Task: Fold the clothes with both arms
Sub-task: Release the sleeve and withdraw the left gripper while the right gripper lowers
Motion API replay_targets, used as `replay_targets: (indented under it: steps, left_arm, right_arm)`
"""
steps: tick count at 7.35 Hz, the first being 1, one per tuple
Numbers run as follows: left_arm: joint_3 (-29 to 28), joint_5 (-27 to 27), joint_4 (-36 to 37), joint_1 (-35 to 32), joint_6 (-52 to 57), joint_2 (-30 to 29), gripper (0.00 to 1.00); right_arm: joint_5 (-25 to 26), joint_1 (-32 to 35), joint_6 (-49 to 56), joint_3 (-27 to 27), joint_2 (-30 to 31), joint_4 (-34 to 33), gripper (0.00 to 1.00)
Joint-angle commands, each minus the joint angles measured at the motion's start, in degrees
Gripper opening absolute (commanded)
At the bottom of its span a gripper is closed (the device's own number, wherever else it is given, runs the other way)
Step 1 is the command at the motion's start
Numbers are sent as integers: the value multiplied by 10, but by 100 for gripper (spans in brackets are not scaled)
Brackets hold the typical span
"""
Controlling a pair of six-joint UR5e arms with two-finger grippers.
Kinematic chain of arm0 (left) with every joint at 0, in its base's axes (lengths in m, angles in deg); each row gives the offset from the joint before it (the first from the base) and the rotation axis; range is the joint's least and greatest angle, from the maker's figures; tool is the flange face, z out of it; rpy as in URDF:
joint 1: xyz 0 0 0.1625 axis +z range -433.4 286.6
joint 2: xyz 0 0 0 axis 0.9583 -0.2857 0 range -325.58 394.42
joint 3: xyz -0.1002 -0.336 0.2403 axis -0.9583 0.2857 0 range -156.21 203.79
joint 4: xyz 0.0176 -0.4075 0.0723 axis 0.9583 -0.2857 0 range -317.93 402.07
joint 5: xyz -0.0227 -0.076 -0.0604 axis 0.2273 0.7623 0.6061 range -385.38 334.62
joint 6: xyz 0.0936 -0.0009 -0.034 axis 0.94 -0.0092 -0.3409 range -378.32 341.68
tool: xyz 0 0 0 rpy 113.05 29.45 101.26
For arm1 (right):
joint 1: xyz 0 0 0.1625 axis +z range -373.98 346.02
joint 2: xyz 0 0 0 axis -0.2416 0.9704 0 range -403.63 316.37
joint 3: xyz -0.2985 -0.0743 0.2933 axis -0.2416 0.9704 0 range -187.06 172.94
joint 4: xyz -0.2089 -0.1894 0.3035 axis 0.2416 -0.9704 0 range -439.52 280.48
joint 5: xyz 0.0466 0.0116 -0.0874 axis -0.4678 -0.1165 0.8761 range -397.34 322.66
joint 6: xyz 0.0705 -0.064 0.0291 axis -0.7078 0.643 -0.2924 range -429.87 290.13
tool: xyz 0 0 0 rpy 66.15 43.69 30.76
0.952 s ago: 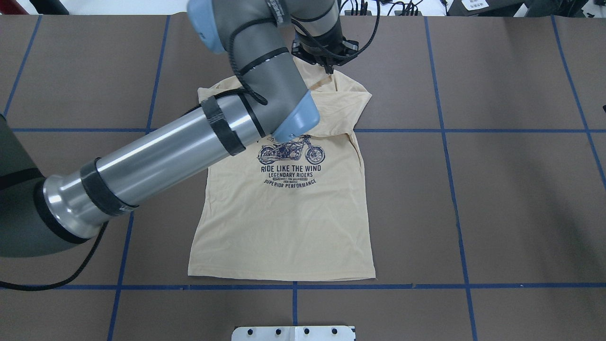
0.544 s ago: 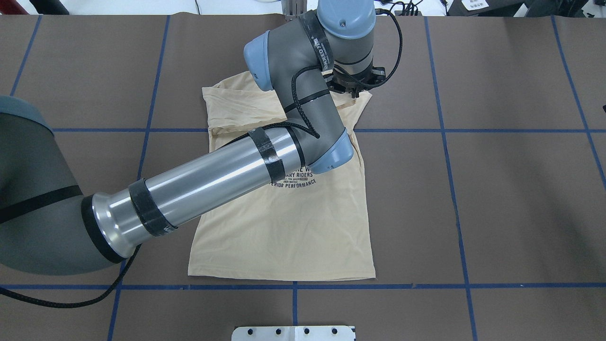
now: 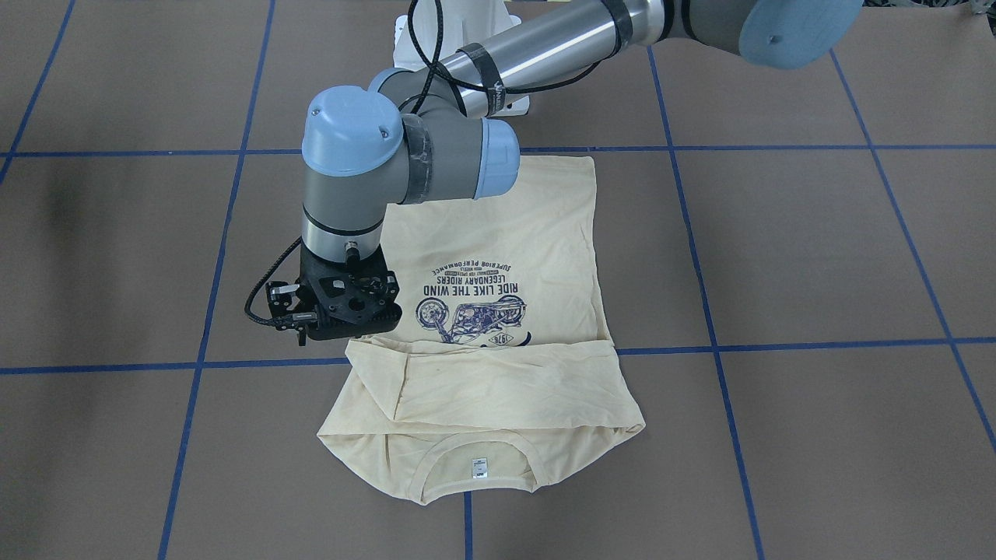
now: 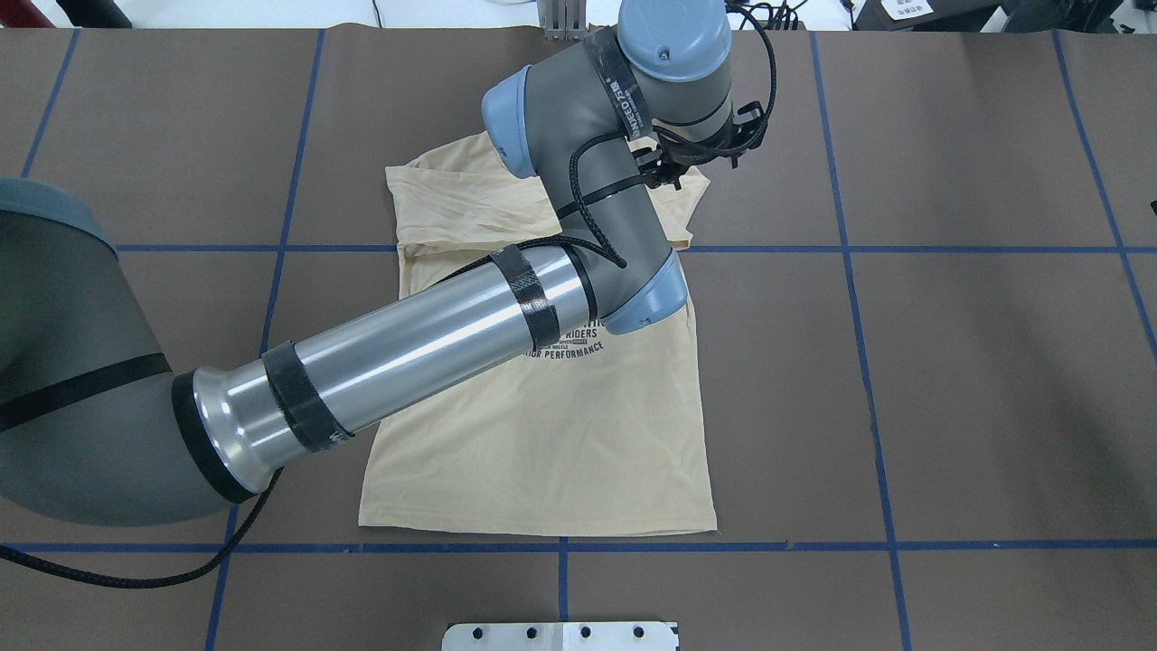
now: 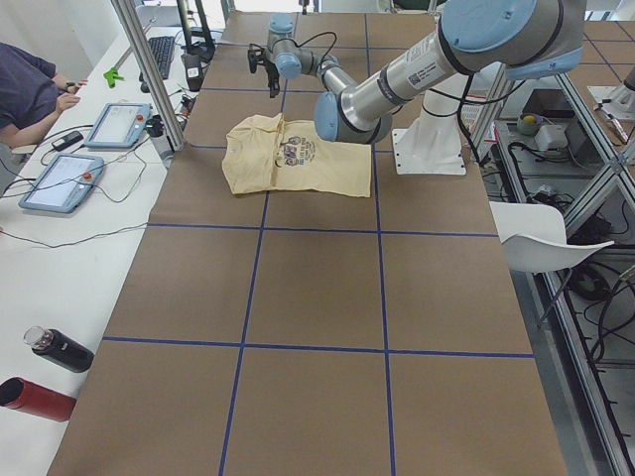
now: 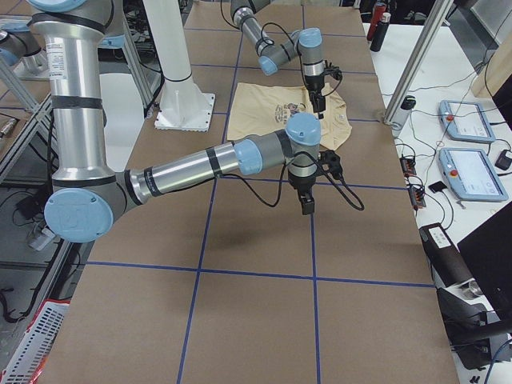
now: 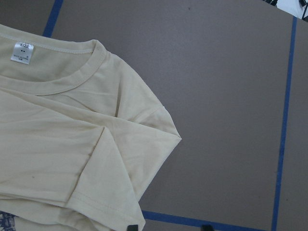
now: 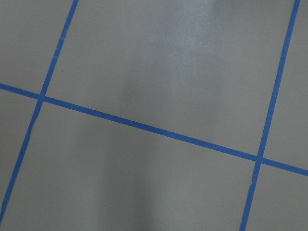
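Note:
The clothes are one pale cream T-shirt [image 4: 542, 434] lying flat on the brown table, navy motorcycle print [image 3: 467, 303] up. A band of cloth [image 3: 482, 381] is folded across its chest, just below the collar and white neck label [image 3: 476, 467]. My left gripper [image 3: 338, 327] hovers over the shirt's shoulder corner at the far end. In the left wrist view its two dark fingertips [image 7: 134, 227] stand apart with nothing between them, above the sleeve hem [image 7: 110, 192]. My right gripper [image 6: 308, 200] hangs over bare table, away from the shirt; I cannot tell its state.
Blue tape lines [image 4: 850, 249] mark the table cover in a grid. The white pedestal base [image 4: 560, 636] sits at the robot's edge. Beyond the far edge a side table holds tablets [image 5: 60, 183] and bottles [image 5: 60, 349], with a seated person [image 5: 30, 89].
My left gripper has swung rightwards along the far end of the shirt, from over the collar to the shoulder corner. The arm's forearm now covers the print.

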Motion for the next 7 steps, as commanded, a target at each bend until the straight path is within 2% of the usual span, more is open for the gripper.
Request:
replay_targets:
  steps: [1,2,3,5,7]
  left_arm:
    - [1,10,2,0,60,-1,100]
    - [13,48,18,-1,108,15,100]
    - [61,57,50,-4,148,46,100]
    - [218,57,124,-5,219,152,100]
    - [415,57,138,-12,278,316,100]
  right_arm:
    - [0,0,-7,0,-3,0,100]
    - [1,-1,-10,-1,-5,-1,99]
    - [1,-3,-45,-2,-9,0,99]
    - [1,-38,-123,-21,-13,1,100]
    - [13,-109,-256,-80,-11,5,99]
